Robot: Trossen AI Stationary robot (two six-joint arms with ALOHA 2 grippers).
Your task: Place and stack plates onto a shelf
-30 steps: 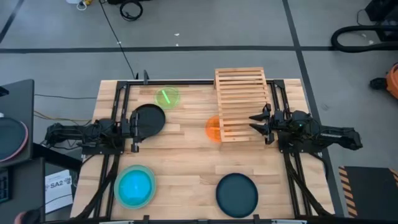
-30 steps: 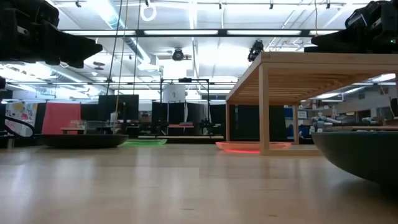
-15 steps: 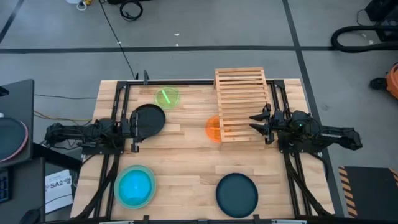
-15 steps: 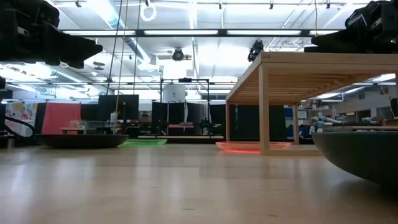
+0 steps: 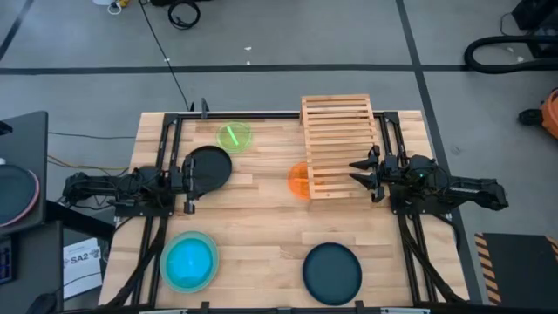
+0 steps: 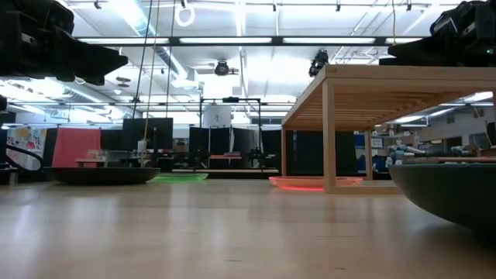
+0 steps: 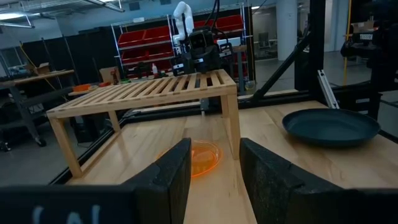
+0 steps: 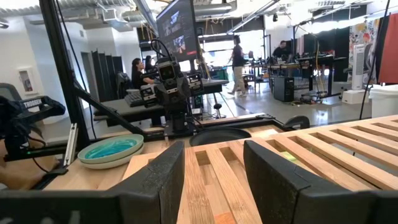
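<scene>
Left gripper (image 5: 187,180): fingers parted, empty, hovering at the black plate's (image 5: 209,167) left edge.
Right gripper (image 5: 365,174): fingers apart, holding nothing, over the shelf's (image 5: 339,144) right near corner.
Orange plate (image 5: 297,180): on the table, half under the shelf's left side.
Green plate (image 5: 234,136): far, left of shelf.
Cyan plate (image 5: 190,262): near left, on a mint plate.
Dark teal plate (image 5: 331,272): near, right of centre.

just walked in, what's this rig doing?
Plate-stacking setup, nothing in hand. The left gripper is open over the black plate; the right gripper is open at the edge of the shelf, which carries no plates. The orange plate lies half under the shelf. The green plate, cyan plate and dark teal plate sit on the table.
</scene>
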